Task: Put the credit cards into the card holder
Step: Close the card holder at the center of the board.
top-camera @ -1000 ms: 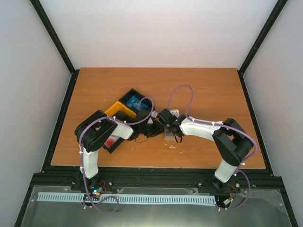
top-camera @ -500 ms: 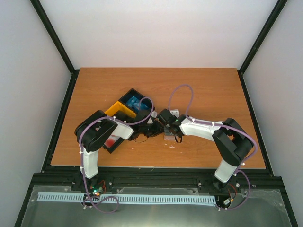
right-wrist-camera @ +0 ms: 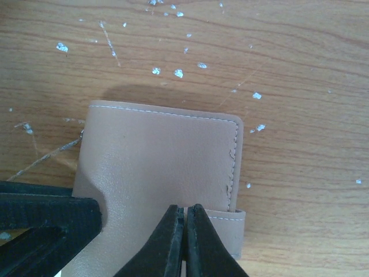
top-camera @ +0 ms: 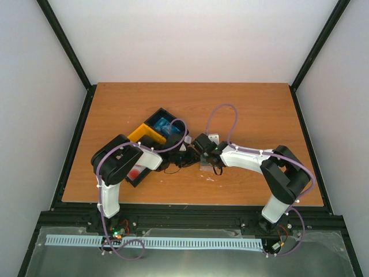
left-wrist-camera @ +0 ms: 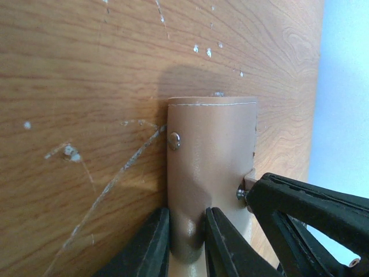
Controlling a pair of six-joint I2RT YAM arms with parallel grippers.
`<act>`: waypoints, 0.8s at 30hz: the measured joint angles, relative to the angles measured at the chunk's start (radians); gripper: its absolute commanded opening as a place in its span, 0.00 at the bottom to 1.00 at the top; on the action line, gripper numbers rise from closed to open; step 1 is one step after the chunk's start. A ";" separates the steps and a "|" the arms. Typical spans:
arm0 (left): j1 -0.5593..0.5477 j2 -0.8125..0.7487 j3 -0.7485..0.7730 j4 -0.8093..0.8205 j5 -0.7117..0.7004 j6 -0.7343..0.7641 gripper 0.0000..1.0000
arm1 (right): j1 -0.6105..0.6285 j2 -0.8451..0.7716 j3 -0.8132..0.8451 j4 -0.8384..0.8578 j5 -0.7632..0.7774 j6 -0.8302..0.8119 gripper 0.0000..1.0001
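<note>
To get the card holder (right-wrist-camera: 158, 167) open, I reckon my left fingers (left-wrist-camera: 147, 248) should grip firmly without crumpling the leather, while my right fingers (right-wrist-camera: 164, 245) hook the flap's edge and lift it slowly, so nothing drags across the desk (right-wrist-camera: 288, 57). My left fingers are clamped on the holder's near edge, its body running off toward 12 o'clock; my right fingers are pressed together, tips on its top face, most of it lying toward 11 o'clock

A robot lab cell: white walls (top-camera: 190, 40), black frame (top-camera: 63, 43), wooden table (top-camera: 259, 109).
</note>
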 measured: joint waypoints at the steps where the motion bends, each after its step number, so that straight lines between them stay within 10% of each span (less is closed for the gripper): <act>1: 0.000 0.000 0.000 0.000 0.000 0.000 0.19 | 0.000 -0.002 -0.001 0.002 0.000 0.000 0.03; 24: 0.000 0.000 0.000 0.000 0.000 0.000 0.19 | 0.000 -0.002 -0.001 0.008 -0.015 -0.001 0.03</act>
